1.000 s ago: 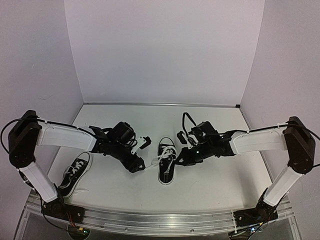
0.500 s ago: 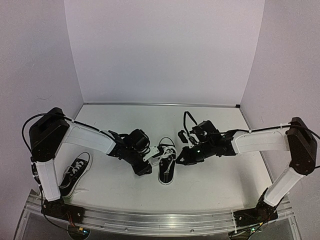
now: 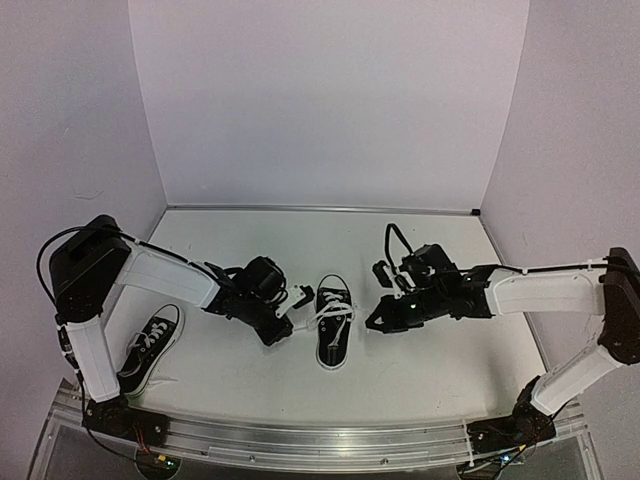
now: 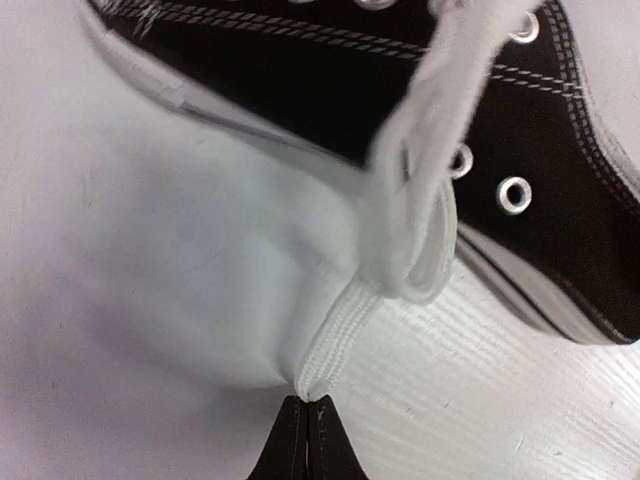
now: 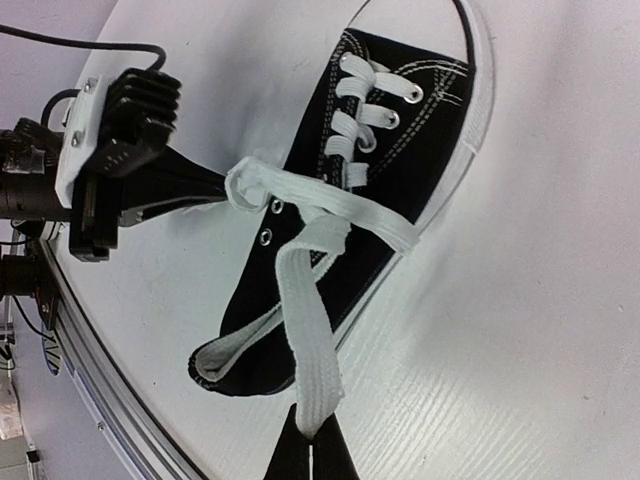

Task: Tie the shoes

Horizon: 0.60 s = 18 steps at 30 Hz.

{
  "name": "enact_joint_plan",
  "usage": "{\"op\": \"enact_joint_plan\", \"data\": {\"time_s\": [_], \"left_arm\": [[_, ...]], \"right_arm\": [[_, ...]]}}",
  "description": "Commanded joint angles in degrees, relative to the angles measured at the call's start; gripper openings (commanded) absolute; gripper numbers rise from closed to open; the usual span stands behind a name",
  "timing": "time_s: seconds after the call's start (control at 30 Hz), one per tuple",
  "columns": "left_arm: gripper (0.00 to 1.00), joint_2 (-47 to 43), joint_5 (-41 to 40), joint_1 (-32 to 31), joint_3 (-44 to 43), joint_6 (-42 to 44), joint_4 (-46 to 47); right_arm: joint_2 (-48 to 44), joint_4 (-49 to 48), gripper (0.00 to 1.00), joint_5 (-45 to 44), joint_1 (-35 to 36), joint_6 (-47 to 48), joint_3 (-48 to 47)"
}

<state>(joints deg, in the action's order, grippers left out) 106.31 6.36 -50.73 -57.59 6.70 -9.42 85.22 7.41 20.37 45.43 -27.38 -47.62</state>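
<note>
One black shoe (image 3: 334, 325) with white laces lies mid-table, toe towards the back wall. My left gripper (image 3: 291, 318) is just left of it, shut on the end of a folded white lace (image 4: 345, 330) beside the eyelets of the shoe (image 4: 540, 170). On the shoe's right, my right gripper (image 3: 373, 322) is shut on the other lace (image 5: 310, 330), which rises taut from the shoe (image 5: 400, 130) to my right gripper (image 5: 312, 438). The laces cross over the tongue. A second shoe (image 3: 150, 348) lies at the near left, untouched.
The left arm (image 3: 160, 272) reaches over the second shoe. White walls close the table (image 3: 300, 235) on three sides, and a metal rail (image 3: 300, 440) runs along its near edge. A black cable (image 3: 395, 245) loops above the right wrist.
My left gripper drew slightly leftward, away from the shoe, shut on the lace. My right gripper, still shut on its lace, drew slightly rightward, away from the shoe.
</note>
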Motion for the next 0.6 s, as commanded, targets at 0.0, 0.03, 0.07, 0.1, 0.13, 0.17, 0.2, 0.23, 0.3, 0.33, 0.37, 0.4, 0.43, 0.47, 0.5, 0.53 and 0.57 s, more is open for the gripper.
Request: {"op": "enact_joint_plan", "data": {"time_s": [0.0, 0.03, 0.07, 0.1, 0.13, 0.17, 0.2, 0.23, 0.3, 0.33, 0.37, 0.4, 0.43, 0.47, 0.5, 0.53, 0.57], "left_arm": [[0.0, -4.4, -0.8, 3.1, 2.7, -7.1, 1.4], [0.0, -4.9, -1.7, 3.5, 2.9, -8.3, 1.5], [0.0, -5.7, -3.0, 3.8, 3.2, -9.8, 1.5], [0.0, -6.6, -4.5, 4.3, 3.6, -11.5, 1.6], [0.0, -7.7, -6.2, 5.0, 4.0, -13.2, 1.6], [0.0, -8.9, -7.8, 5.8, 4.5, -15.0, 1.5], [0.0, -10.3, -9.3, 6.6, 4.9, -16.6, 1.3], [0.0, -11.5, -10.4, 7.4, 5.2, -18.1, 1.1], [0.0, -14.7, -11.6, 9.1, 5.9, -20.8, 0.4], [0.0, -15.8, -12.2, 9.8, 6.0, -22.1, -0.2], [0.0, -16.9, -12.6, 10.3, 5.9, -22.9, -0.9], [0.0, -17.4, -12.7, 10.6, 5.8, -23.3, -1.6], [0.0, -18.2, -13.3, 10.7, 5.6, -24.0, -2.3], [0.0, -18.7, -13.9, 10.9, 5.4, -24.4, -3.1], [0.0, -19.0, -14.4, 11.1, 5.1, -24.9, -4.0], [0.0, -19.3, -14.8, 11.5, 4.9, -25.4, -4.8], [0.0, -19.5, -15.4, 11.8, 4.9, -25.8, -5.6]], "right_arm": [[-6.7, 1.4, 0.0, -5.1, -1.4, -3.4, 4.3], [-8.3, 1.6, 0.0, -5.9, -1.6, -4.2, 5.7], [-9.4, 1.9, 0.0, -6.9, -1.8, -4.8, 6.7], [-10.5, 2.3, 0.0, -7.8, -2.0, -5.5, 7.5], [-11.8, 2.9, 0.0, -8.8, -2.2, -6.4, 8.5], [-13.2, 3.5, 0.0, -10.0, -2.3, -7.4, 9.5], [-14.4, 4.1, 0.0, -11.2, -2.5, -8.4, 10.4], [-15.7, 4.6, 0.0, -12.5, -2.6, -9.7, 11.5], [-18.1, 5.7, 0.0, -15.4, -2.8, -12.3, 13.4], [-19.2, 6.4, 0.0, -17.1, -2.8, -13.6, 14.2], [-20.2, 7.3, 0.0, -19.1, -2.9, -15.0, 15.1], [-21.4, 8.3, 0.0, -20.2, -3.0, -16.9, 15.8], [-22.1, 9.1, 0.0, -21.8, -3.1, -18.3, 16.4], [-22.9, 10.2, 0.0, -23.5, -3.1, -19.8, 16.8], [-23.7, 11.3, 0.0, -25.1, -3.2, -21.3, 17.1], [-24.4, 12.4, 0.0, -26.7, -3.2, -22.6, 17.4], [-25.1, 14.1, 0.0, -28.7, -3.3, -24.4, 17.4]]}}
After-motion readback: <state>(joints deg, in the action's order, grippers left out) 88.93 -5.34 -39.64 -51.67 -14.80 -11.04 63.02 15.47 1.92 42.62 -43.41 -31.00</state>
